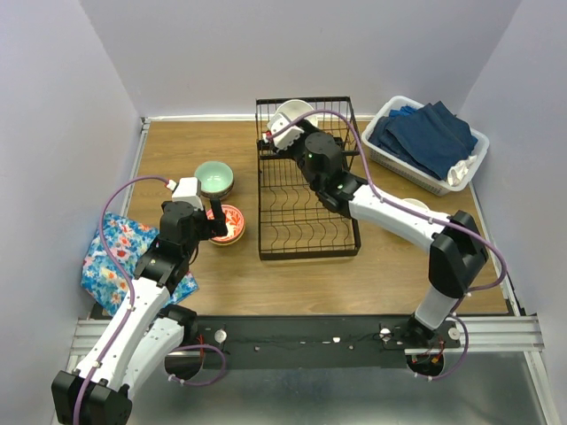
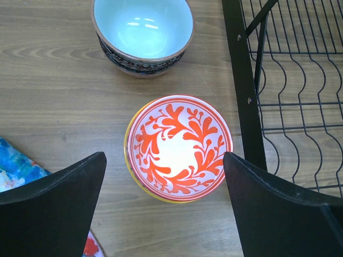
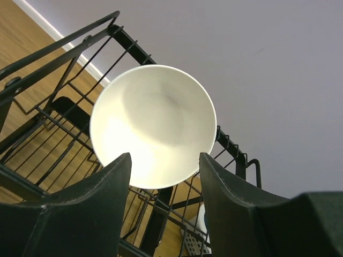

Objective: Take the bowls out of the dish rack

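Observation:
The black wire dish rack stands mid-table. A plain white bowl leans on edge in its raised back shelf. My right gripper is just in front of it. In the right wrist view the white bowl faces the camera, and the right gripper is open, its fingers in front of the bowl's lower rim. Left of the rack, a red-patterned bowl rests in a yellow-rimmed bowl. My left gripper hangs wide open above it, holding nothing. A mint-green bowl is stacked on a dark patterned one.
A white plastic basket of blue cloths sits at the back right. A floral cloth lies at the left edge beside my left arm. The rack's frame runs close to the right of the red-patterned bowl. Purple walls enclose the table.

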{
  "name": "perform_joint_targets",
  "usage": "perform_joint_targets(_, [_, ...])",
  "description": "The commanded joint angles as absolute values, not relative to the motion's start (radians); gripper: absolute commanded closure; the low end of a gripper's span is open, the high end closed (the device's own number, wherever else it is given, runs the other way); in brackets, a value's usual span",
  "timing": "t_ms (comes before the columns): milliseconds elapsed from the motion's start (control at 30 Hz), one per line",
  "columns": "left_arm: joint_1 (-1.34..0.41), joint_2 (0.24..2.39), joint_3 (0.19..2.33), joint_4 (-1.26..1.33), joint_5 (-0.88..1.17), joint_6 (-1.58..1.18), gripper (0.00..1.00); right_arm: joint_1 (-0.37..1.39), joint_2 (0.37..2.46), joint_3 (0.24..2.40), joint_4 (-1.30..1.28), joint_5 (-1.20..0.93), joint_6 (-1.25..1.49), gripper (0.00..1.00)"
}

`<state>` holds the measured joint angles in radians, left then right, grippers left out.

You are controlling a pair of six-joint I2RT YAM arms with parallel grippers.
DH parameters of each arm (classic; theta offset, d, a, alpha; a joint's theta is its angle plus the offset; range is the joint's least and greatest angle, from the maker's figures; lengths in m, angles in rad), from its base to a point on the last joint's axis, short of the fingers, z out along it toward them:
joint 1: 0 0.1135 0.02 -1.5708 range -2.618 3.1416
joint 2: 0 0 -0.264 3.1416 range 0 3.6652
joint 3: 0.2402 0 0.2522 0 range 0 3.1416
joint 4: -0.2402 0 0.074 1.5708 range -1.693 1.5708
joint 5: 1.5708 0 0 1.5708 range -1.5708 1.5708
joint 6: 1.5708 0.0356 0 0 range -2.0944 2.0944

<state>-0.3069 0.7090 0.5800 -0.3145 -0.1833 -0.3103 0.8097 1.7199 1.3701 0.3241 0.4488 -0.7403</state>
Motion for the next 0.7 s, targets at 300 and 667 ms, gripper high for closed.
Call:
perform_joint_targets(300, [-0.299, 0.696, 0.578, -0.293, -0.183, -0.301, 0.01, 0.680, 1.809, 1.813, -0.250, 0.362, -0.301, 0.37])
perform_joint_targets(667, [-0.299, 0.703, 0.580, -0.296, -0.187, -0.301, 0.01, 0.618, 1.878, 1.847, -0.290, 0.227, -0.161, 0.36])
